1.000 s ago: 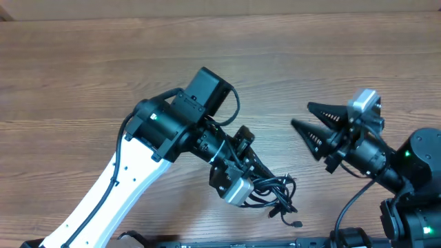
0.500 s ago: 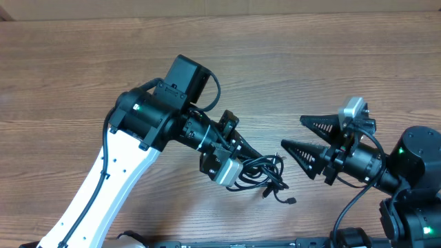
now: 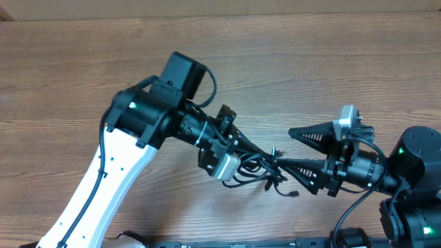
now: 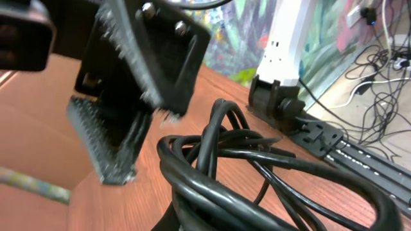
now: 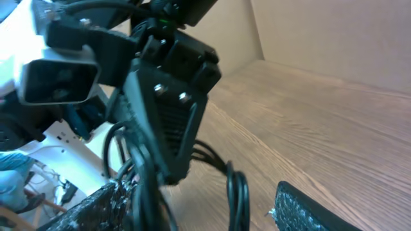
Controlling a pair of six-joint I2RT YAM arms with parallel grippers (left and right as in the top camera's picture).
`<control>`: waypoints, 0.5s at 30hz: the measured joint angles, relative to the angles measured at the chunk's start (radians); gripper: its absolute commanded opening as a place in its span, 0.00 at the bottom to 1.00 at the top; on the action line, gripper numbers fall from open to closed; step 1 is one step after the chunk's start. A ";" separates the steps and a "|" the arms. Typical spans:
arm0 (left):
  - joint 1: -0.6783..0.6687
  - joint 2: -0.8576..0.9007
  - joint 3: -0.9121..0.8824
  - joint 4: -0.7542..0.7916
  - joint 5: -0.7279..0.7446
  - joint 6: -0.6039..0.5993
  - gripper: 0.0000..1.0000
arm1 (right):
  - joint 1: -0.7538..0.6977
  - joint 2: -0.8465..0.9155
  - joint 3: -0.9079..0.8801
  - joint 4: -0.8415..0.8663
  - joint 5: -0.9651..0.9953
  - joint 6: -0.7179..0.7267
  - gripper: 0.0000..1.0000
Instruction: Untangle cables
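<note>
- While the black left gripper (image 3: 265, 160) stays clenched on the tangle of thin black rubbery cables (image 3: 253, 173), the black ribbed-fingered right gripper (image 3: 284, 148) has edged in from a short way off a second ago to just beside the left gripper's tip.
- On the way in, the right gripper's jaws have spread wider. They now stand released and hold nothing.
- One right finger stops just beside the left gripper's tip. The other lies along the tangle's outer loops and seems to brush them.
- The tangle hangs from the left gripper, its loops spilling out beneath and just beyond the tip, over the brown wood-grain table (image 3: 331, 62).
- A small loose plug end (image 3: 295, 195) trails near the left gripper, on the right arm's side.
- No strand is separated yet, so the untangling itself looks barely begun.
- The approach sets up a two-handed pull: the right gripper likely needs to close on one outer loop and draw it away from the left gripper.
- Catching several loops together could tighten the knot.
</note>
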 measured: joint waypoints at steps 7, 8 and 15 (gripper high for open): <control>0.014 0.000 0.000 0.000 0.010 0.000 0.04 | 0.000 0.000 0.000 0.003 -0.016 0.002 0.77; 0.014 0.000 0.000 0.000 0.011 0.000 0.04 | 0.000 0.000 0.000 0.003 -0.016 0.003 0.78; 0.014 0.000 0.000 0.037 0.064 0.000 0.04 | 0.000 0.000 0.000 0.002 -0.020 0.004 0.79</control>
